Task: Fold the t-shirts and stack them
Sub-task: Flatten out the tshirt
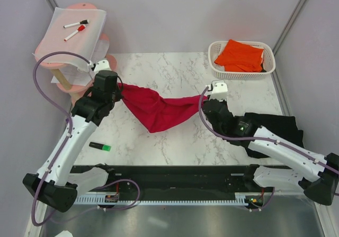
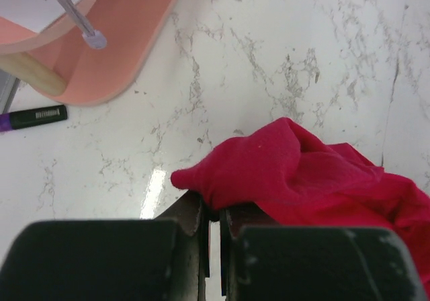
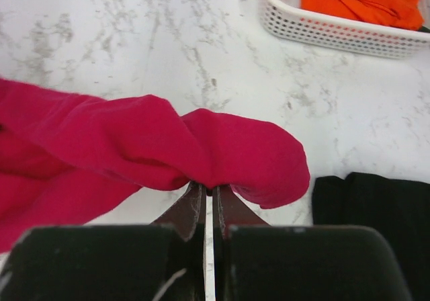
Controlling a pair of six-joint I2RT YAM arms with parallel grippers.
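The crimson red t-shirt [image 1: 159,109] hangs stretched between both grippers above the table's middle, sagging in the centre. My left gripper [image 1: 117,85] is shut on its left end, seen in the left wrist view [image 2: 213,210] with red fabric [image 2: 302,173] bunched over the fingers. My right gripper [image 1: 207,95] is shut on its right end, seen in the right wrist view [image 3: 209,192] with red cloth [image 3: 168,146] folded over the tips. The black t-shirt [image 1: 275,128] lies at the right under the right arm. The orange t-shirt [image 1: 241,56] lies in the white basket [image 1: 268,67].
A pink stand [image 1: 66,62] at the back left holds a white sheet with marker pens [image 1: 77,28]. A green highlighter [image 1: 99,146] lies near the left arm. A purple marker [image 2: 33,117] lies beside the stand's foot. Walls close in on both sides.
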